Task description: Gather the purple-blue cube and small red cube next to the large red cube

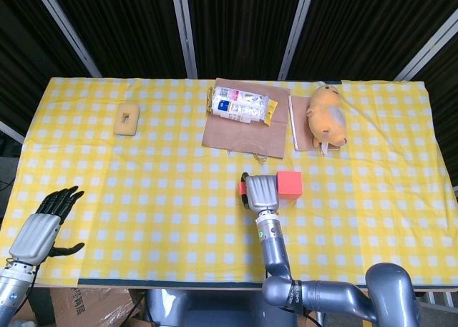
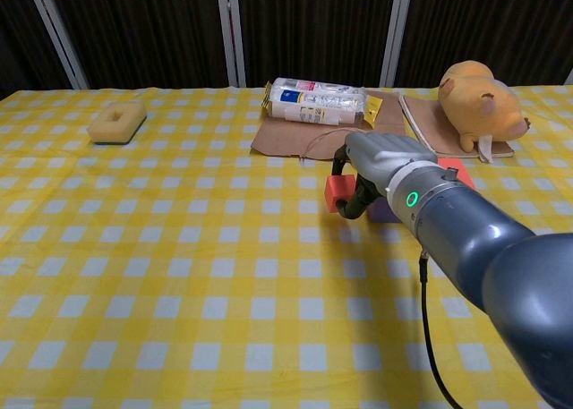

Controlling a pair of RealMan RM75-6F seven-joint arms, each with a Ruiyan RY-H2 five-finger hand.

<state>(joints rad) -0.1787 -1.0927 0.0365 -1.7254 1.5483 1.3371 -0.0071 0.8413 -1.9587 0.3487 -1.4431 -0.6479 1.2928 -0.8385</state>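
My right hand [image 1: 262, 192] [image 2: 380, 158] grips the small red cube [image 1: 242, 189] [image 2: 338, 194] and holds it above the cloth, just left of the other cubes. The large red cube [image 1: 289, 184] [image 2: 455, 172] sits on the table to the right of that hand. Only a sliver of the purple-blue cube [image 2: 385, 212] shows below the hand in the chest view; the head view hides it. My left hand [image 1: 43, 228] hovers open at the table's near left corner, far from the cubes.
A brown paper sheet [image 1: 236, 130] with a snack packet [image 1: 240, 105] lies at the back centre. A notebook with a plush hamster [image 1: 326, 116] is at the back right. A tan sponge [image 1: 127, 119] lies at the back left.
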